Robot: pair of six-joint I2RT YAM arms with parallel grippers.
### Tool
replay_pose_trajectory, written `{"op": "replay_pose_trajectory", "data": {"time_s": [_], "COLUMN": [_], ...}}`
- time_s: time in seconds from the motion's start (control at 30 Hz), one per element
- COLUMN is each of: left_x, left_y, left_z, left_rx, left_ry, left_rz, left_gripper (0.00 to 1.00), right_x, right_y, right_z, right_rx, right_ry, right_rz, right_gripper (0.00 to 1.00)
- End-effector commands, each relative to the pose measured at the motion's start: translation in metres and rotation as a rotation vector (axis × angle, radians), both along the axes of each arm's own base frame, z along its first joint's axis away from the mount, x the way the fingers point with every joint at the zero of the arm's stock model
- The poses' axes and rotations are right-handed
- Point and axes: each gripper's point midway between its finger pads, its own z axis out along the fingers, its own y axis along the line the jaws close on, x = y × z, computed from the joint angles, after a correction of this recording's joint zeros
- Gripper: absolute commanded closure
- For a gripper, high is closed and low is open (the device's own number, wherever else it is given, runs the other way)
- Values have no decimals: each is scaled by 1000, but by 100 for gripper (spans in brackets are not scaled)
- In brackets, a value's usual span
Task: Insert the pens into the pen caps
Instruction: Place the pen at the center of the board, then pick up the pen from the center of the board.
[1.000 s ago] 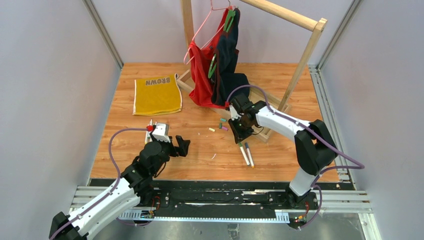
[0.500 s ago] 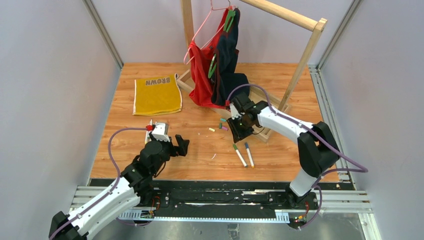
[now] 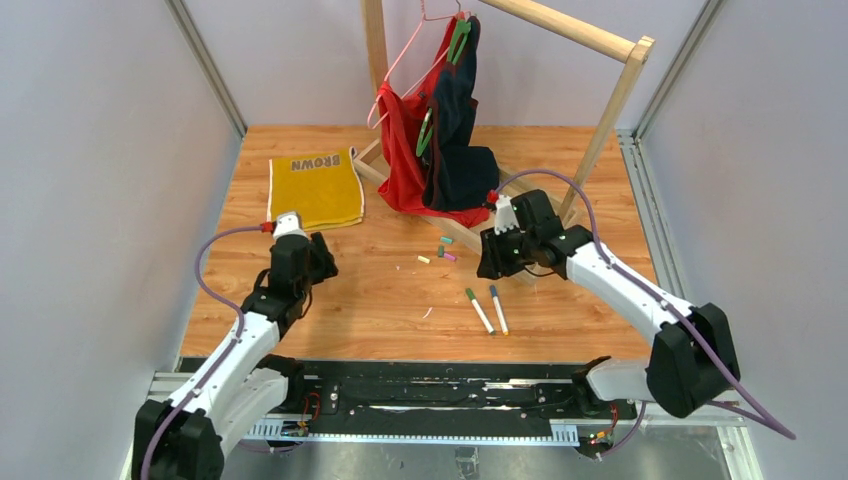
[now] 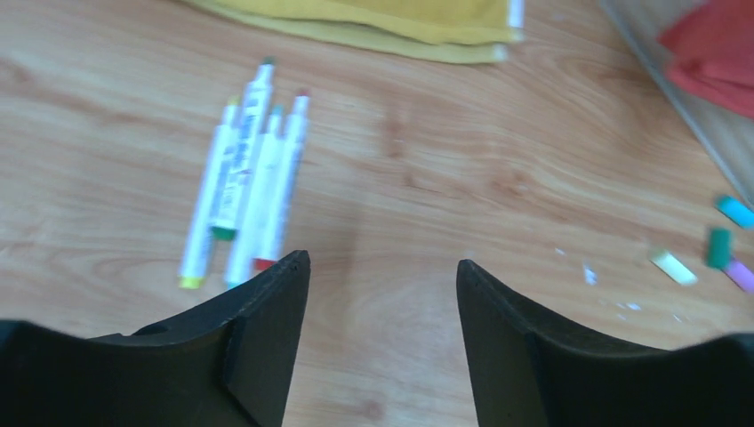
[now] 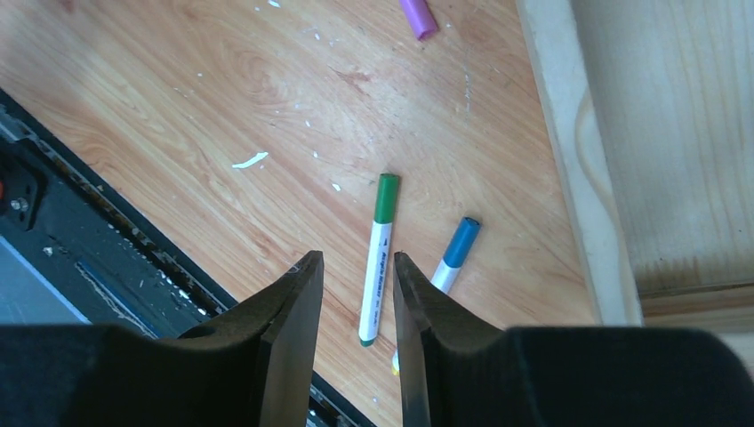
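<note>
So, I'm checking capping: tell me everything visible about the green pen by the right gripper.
The green pen has a white printed barrel, a green cap on one end and a small green tip at the other. It lies flat on the wooden table, beside the blue-capped pen, not touching it. The right gripper hovers above it, slightly open, holding nothing.

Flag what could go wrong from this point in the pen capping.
1. The four pens lie packed side by side just ahead of the open left gripper; its jaws could catch two at once or scatter them.
2. The loose caps are tiny and bunched close to the wooden rack base; the right gripper might knock them away or bump the wood.
</note>
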Motion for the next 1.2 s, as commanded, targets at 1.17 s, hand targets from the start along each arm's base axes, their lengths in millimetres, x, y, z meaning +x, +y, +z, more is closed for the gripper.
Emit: {"op": "replay_pose_trajectory", "data": {"time_s": [1.17], "left_x": [-1], "left_y": [105], "left_z": [-74], "left_rx": [-38], "left_ry": [375], "left_rz": [385], "left_gripper": [68], "right_x": [-3], "right_y": [18], "right_z": [37], "right_rx": [272], "right_ry": [-150], "right_rz": [16], "right_gripper": [72]}}
